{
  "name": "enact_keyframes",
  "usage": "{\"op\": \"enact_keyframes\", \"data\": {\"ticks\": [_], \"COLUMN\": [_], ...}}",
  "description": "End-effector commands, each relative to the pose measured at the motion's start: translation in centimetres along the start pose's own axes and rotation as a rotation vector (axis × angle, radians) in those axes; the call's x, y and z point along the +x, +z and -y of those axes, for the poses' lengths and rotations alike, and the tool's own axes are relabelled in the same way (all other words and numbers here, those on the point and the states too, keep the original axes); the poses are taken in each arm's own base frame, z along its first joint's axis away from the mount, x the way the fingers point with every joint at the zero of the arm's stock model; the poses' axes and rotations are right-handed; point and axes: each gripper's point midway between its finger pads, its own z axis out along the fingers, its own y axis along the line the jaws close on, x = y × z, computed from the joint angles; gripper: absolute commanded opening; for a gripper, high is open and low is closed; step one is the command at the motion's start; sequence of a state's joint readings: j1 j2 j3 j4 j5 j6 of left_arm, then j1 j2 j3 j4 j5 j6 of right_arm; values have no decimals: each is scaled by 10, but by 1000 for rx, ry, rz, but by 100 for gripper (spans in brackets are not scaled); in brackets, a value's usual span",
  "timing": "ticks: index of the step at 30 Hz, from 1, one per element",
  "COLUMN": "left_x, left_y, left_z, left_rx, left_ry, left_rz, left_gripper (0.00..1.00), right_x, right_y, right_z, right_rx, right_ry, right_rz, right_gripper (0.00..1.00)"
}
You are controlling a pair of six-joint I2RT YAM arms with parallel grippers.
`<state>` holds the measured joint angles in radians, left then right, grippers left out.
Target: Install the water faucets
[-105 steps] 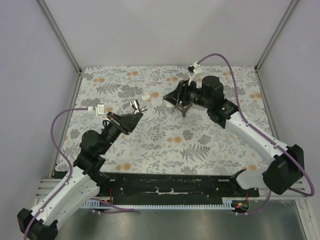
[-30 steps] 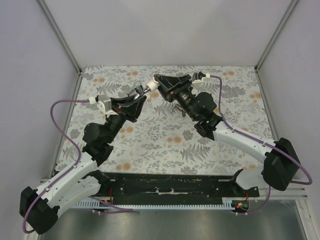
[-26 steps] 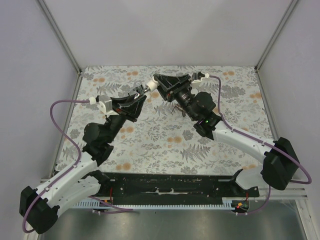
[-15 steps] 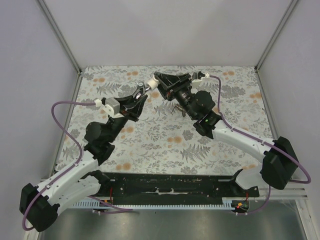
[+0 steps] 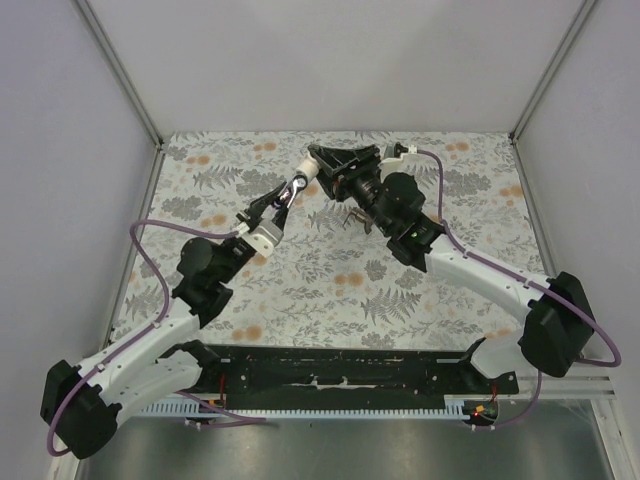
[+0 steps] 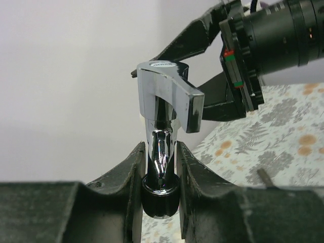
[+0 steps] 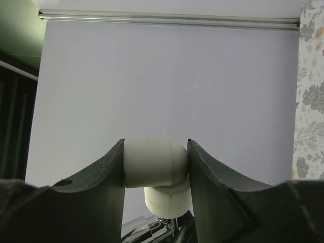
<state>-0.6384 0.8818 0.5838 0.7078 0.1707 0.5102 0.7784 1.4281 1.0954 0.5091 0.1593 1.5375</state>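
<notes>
Faucet, chrome: stem pinched upright between the closed-in fingers of left end effector, spout clear above the fingertips. White elbow fitting: clamped in right end effector, just beside the faucet, over the floral desk.

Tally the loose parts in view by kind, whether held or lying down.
chrome faucet: 1
white plastic elbow: 1
small dark item, kind unclear: 1
Total: 3
</notes>
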Motion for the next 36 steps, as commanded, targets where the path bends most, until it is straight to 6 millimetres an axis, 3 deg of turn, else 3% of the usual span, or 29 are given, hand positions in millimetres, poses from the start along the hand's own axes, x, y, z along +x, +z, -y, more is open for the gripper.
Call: {"op": "enact_keyframes", "data": {"ticks": [1, 15, 19, 29, 36], "left_x": [6, 34, 29, 44, 47], "left_y": [6, -7, -9, -15, -21], "left_z": [-2, -7, -7, -6, -9], "left_rx": [63, 220, 196, 170, 123], "left_ry": [286, 868, 889, 862, 791], "left_rz": [-35, -186, -164, -206, -213], "left_gripper": [2, 2, 2, 2, 2], "right_x": [46, 53, 53, 55, 56], "right_y": [-13, -18, -16, -14, -15], "right_z": [-24, -8, -6, 3, 1], "right_rx": [-2, 142, 158, 178, 159], "right_ry": [22, -44, -51, -67, -102], "right_rz": [-198, -247, -249, -259, -269], "right_gripper": [0, 0, 0, 0, 21]}}
